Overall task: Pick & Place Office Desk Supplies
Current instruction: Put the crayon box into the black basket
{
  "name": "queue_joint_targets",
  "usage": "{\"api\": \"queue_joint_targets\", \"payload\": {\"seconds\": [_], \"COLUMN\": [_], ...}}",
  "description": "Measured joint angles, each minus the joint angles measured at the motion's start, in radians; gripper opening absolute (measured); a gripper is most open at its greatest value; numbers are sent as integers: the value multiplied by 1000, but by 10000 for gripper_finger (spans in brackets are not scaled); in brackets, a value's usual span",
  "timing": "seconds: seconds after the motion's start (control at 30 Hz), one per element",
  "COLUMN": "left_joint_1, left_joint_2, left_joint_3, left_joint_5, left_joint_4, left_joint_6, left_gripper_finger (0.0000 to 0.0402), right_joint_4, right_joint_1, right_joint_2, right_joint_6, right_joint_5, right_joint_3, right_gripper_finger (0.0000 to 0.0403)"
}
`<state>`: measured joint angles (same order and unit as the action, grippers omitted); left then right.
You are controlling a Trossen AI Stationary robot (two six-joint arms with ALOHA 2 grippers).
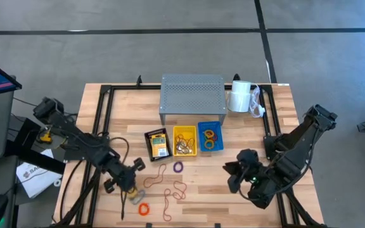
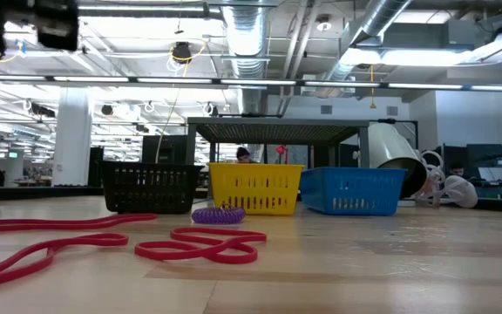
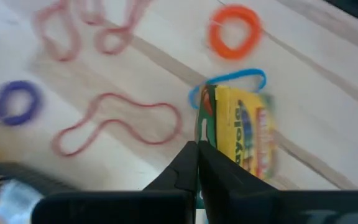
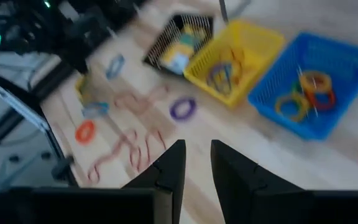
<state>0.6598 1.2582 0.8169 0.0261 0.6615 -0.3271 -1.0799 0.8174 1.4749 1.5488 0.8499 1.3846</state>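
Observation:
A yellow-and-green crayon box [image 3: 241, 134] shows against the wooden table with a blue rubber band [image 3: 232, 78] under its far end. My left gripper [image 3: 197, 158] is at the box [image 1: 134, 194], near the table's front left. Loose bands lie around it: orange [image 3: 234, 31], purple [image 3: 17, 102] and thin red loops [image 3: 123, 121]. My right gripper [image 4: 197, 158] hovers nearly shut over the front right [image 1: 236, 174], with nothing between its fingers. My left gripper's shut fingertips [image 3: 191, 155] show right at the green edge of the crayon box [image 3: 204, 121], slanting down from above. I cannot tell whether they touch the box, or whether the box lies on the table or is off it.
Behind the bands stand a black basket [image 1: 158, 144] with a crayon box in it, a yellow basket [image 1: 184, 140] and a blue basket [image 1: 210, 136] holding bands. A grey perforated riser [image 1: 192, 95] and a white roll [image 1: 239, 98] stand at the far edge.

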Motion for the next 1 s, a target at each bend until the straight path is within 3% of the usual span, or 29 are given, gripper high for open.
{"api": "queue_joint_targets", "payload": {"seconds": [0.3,0.53,0.73,1.0], "left_joint_1": [-15,-70,-162,-316], "left_joint_2": [-35,-35,-35,-43], "left_joint_3": [66,159,220,241], "left_joint_5": [82,159,222,239], "left_joint_4": [18,134,195,187], "left_joint_6": [65,96,123,123], "left_gripper_finger": [0,0,0,0], "right_joint_4": [125,387,402,381], "right_joint_1": [-107,-214,-251,-265], "right_joint_2": [100,200,166,91], "right_joint_6": [-73,-315,-339,-400], "right_joint_5": [36,-70,38,45], "right_joint_3": [-5,-4,-4,-4], "right_gripper_finger": [74,87,93,93]}}
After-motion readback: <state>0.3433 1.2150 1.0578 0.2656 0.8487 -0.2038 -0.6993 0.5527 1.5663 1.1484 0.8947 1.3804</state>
